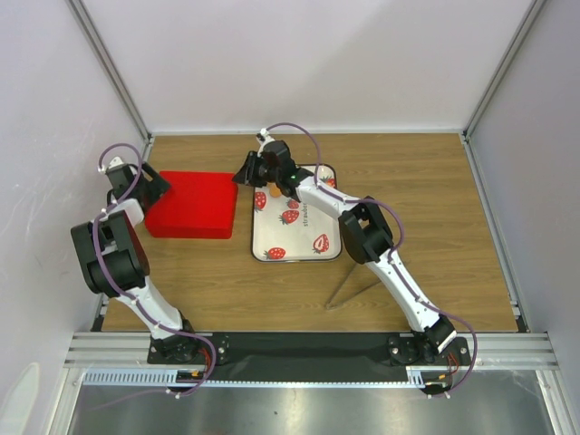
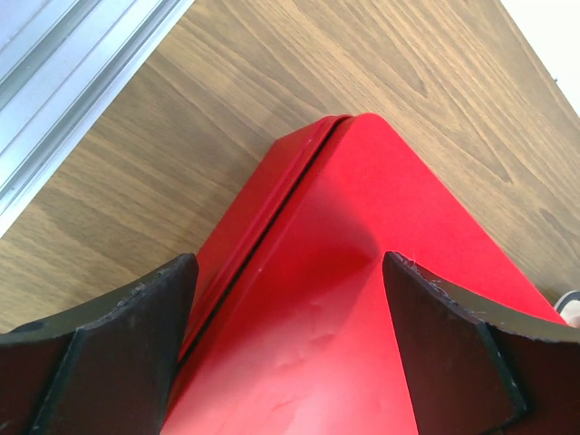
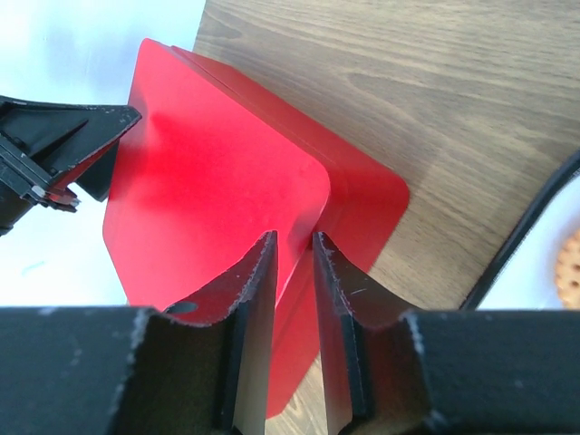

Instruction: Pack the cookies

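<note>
A closed red box (image 1: pixel 190 204) lies at the left of the wooden table. My left gripper (image 1: pixel 152 186) is open over the box's far left corner (image 2: pixel 362 136), and its jaws (image 2: pixel 285 299) stand wide to either side of the lid. My right gripper (image 1: pixel 247 172) reaches across to the box's far right corner. Its fingers (image 3: pixel 294 245) are nearly together, with the edge of the red lid (image 3: pixel 217 172) between them. One orange cookie (image 1: pixel 275 192) lies on the strawberry tray (image 1: pixel 313 246). It also shows at the right edge of the right wrist view (image 3: pixel 569 267).
The white tray with strawberry prints and a dark rim (image 3: pixel 521 236) lies just right of the box, under the right arm. White walls with metal posts close in the table on three sides. My left gripper shows in the right wrist view (image 3: pixel 54 154).
</note>
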